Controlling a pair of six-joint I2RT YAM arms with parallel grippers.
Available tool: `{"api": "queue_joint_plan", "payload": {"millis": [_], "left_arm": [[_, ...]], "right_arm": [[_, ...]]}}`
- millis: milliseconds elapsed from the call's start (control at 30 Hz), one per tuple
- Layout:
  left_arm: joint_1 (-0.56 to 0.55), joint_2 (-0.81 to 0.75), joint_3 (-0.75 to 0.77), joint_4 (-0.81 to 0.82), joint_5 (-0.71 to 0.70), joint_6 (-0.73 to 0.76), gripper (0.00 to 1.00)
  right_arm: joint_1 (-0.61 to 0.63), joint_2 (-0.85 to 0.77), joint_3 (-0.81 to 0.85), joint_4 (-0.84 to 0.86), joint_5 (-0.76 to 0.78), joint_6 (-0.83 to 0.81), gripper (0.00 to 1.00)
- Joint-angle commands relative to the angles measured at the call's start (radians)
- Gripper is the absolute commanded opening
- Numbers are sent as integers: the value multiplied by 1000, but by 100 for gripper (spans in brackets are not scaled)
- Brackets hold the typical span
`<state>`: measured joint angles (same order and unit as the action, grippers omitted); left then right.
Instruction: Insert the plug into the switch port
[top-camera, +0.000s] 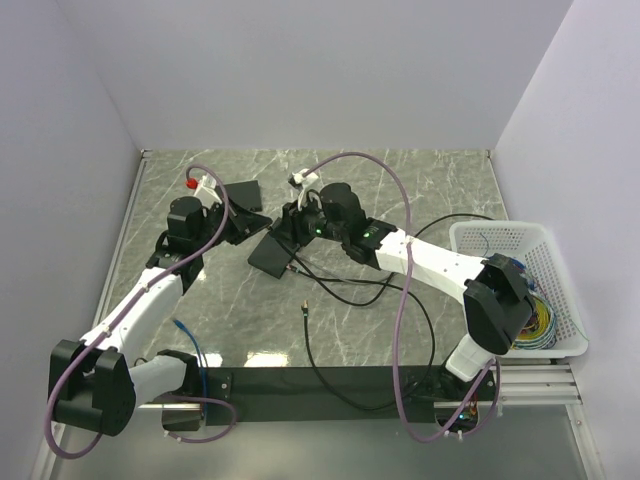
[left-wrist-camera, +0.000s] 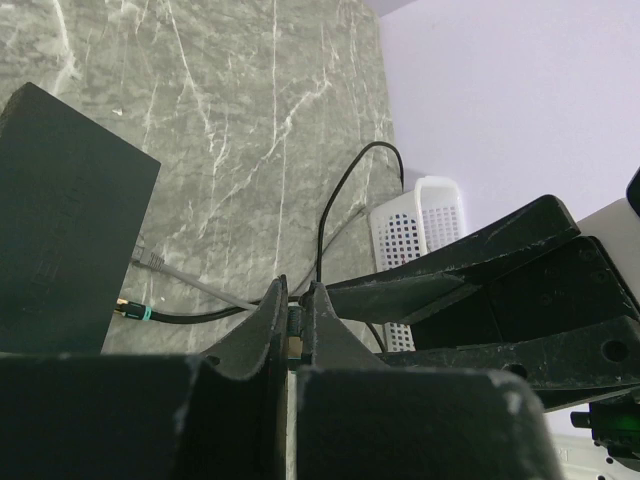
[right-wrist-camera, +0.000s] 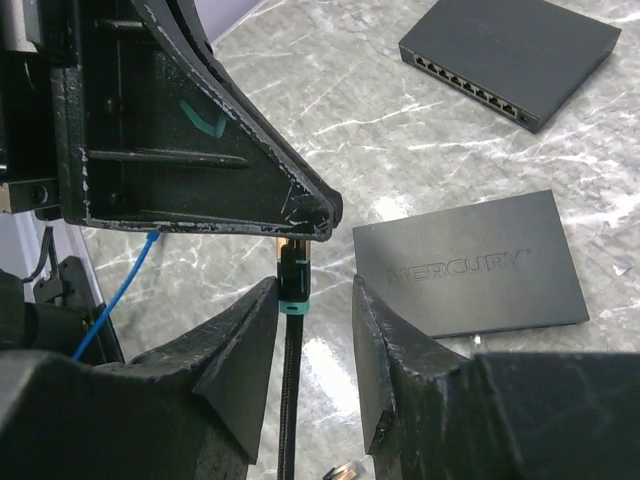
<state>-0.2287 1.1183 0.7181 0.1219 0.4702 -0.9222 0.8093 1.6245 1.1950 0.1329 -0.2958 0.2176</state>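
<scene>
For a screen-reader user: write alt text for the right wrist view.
The gold-tipped plug on a black braided cable stands between the parted fingers of the right gripper, its tip pinched by the left gripper. To the right lie a black box marked MERCURY and, farther off, a switch showing its port row.

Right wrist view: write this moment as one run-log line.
left pincer shut on pale gold plug tip | right pincer open around thin black braided cable

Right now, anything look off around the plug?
Yes. The left pincer is shut on the plug, seemingly at its gold tip, the end that should enter a port. The right pincer straddles the cable with jaws apart. The switch lies apart from them. Nothing looks spilled or broken.
</scene>
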Motion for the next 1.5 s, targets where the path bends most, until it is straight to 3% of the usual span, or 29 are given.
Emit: {"api": "queue_joint_plan", "payload": {"millis": [0,667,1200,1467], "left_arm": [[-4,3,23,35,25,0,1],[-4,-11,1,42,18,2,1],[-4,-12,-9,42,12,8,1],[-4,-12,-13,48,10,8,0]], "right_arm": [[7,-2,40,17,9,-15,42],[25,41,71,5,24,-11,32],[24,0,51,31,24,11,39],[25,-9,28,50,24,22,28]]}}
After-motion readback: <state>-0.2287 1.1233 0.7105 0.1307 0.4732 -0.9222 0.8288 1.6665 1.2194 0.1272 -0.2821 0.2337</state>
